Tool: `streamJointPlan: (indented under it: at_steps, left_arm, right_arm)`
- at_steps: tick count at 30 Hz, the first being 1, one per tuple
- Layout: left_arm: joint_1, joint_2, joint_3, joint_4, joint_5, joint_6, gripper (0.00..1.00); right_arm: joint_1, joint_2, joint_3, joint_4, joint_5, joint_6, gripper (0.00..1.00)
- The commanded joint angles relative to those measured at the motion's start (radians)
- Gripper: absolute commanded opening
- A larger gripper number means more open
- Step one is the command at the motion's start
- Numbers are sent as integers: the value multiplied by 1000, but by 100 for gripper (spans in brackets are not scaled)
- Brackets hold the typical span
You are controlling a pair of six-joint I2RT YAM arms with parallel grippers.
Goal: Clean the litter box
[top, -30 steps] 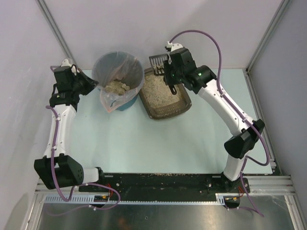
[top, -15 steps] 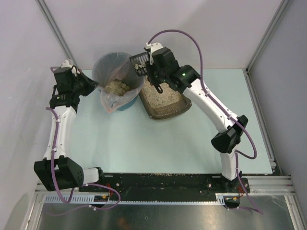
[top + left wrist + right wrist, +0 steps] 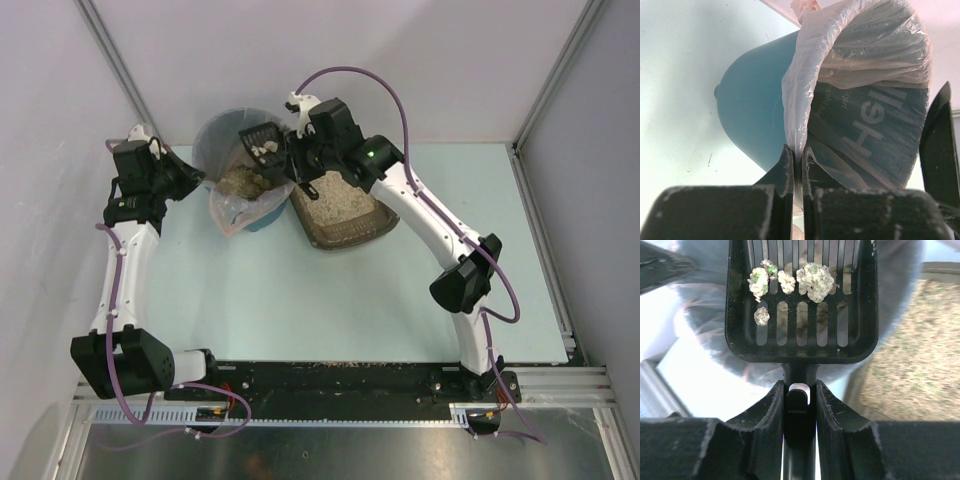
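Right wrist details clumps [image 3: 812, 282] on scoop [image 3: 800, 352] clamped in right hand [image 3: 800, 390]; left wrist alone shows left hand [image 3: 796, 160] pinching liner [image 3: 805, 90].

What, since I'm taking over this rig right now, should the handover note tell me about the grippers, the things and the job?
Left gripper: shut on the edge of the clear liner of the teal bin.
Right gripper: shut on the handle of the black scoop, held over the bin with a few clumps on it.
Litter box: on the table just right of the bin, litter inside.
Done: some waste lies in the bin; one load is on the scoop.
Left: tip this load into the bin, then probably sift the box again.
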Motion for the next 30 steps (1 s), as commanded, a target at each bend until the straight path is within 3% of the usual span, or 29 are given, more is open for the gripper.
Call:
streamJointPlan:
  at_steps: [1, 6, 12, 27, 30]
  left_arm:
    - [-22, -16, 3, -7, 67, 49, 0]
    - [-22, -4, 11, -8, 71, 49, 0]
    - [-20, -6, 9, -8, 62, 50, 0]
    - [-19, -3, 7, -8, 51, 50, 0]
    - [-20, 0, 9, -8, 53, 49, 0]
  right_arm:
    - [13, 28, 49, 61, -205, 137, 0]
    - [-30, 15, -64, 200, -394, 384, 0]
    - [-97, -21, -275, 656, -607, 908, 0]
    - [-137, -22, -413, 830, -715, 1262, 0]
    - [-139, -36, -494, 956, -722, 1372, 0]
